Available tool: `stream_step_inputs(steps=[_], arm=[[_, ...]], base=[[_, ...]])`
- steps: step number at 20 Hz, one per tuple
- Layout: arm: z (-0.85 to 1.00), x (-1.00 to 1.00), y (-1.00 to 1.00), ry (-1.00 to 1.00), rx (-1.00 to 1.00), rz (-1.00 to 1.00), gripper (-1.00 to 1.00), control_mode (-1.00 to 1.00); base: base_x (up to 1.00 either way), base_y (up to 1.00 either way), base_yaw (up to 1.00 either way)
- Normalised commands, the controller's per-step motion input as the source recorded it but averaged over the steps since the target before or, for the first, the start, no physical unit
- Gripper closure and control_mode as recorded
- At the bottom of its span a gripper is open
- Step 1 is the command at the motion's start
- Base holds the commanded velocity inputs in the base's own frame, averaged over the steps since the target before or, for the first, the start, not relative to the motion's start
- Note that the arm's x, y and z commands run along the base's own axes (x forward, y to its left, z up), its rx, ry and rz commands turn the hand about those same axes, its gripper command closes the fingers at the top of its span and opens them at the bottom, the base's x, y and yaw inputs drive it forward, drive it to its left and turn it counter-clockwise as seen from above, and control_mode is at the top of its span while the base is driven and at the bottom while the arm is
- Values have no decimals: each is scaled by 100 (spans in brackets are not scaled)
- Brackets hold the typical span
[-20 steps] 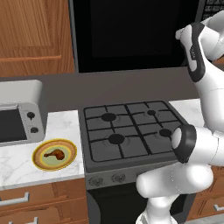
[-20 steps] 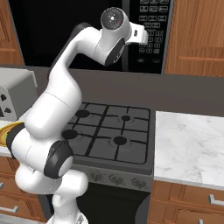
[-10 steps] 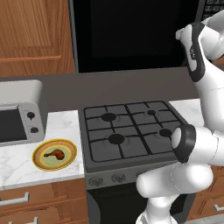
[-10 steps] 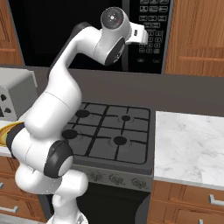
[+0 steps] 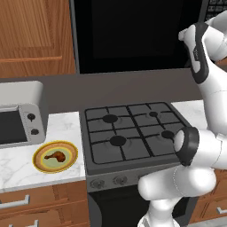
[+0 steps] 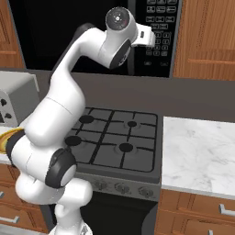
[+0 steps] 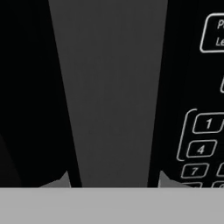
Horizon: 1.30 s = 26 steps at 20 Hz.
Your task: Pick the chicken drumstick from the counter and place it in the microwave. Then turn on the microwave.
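Brown-orange and small, the chicken drumstick (image 5: 55, 156) lies on a yellow plate (image 5: 41, 165) on the white marble counter (image 5: 62, 128), left of the gas stovetop (image 5: 133, 135) and just in front of the silver toaster oven (image 5: 20, 113). The gripper (image 7: 111, 179) is well apart from it, raised high above the stovetop and pushed up against the front of the black microwave (image 5: 133, 35), whose door is closed.

In the hand view the two dark fingertips (image 7: 59, 180) stand on either side of a grey vertical bar on the microwave's front, seemingly the door handle (image 7: 109, 87), with the keypad (image 7: 203, 140) just to its right. The jaws look open about that bar, though whether the pads truly press on it cannot be told, since the tips are cut off at the bottom.

From the right base view the hand (image 6: 144, 37) sits at the keypad's left edge, its fingers hidden behind the wrist. The left base view crops the arm's upper end, and the plate is barely a yellow sliver at the left edge of the right base view.
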Motion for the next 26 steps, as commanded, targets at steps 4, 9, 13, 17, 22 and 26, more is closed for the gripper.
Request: stream_step_inputs(steps=[4,9,13,17,22,26], arm=[[0,-45,6,-8,0,0,100,-100],[3,-58,8,-12,-1,-3,100,-100],[6,-55,12,-13,-1,-5,100,-100],[8,-51,14,-13,-2,-5,100,-100],[7,-58,18,-11,-2,-6,100,-100],[8,-62,20,-1,-1,-11,100,-100]], base=[[0,0,0],[0,0,0],[0,0,0],[0,0,0],[0,0,0],[0,0,0]])
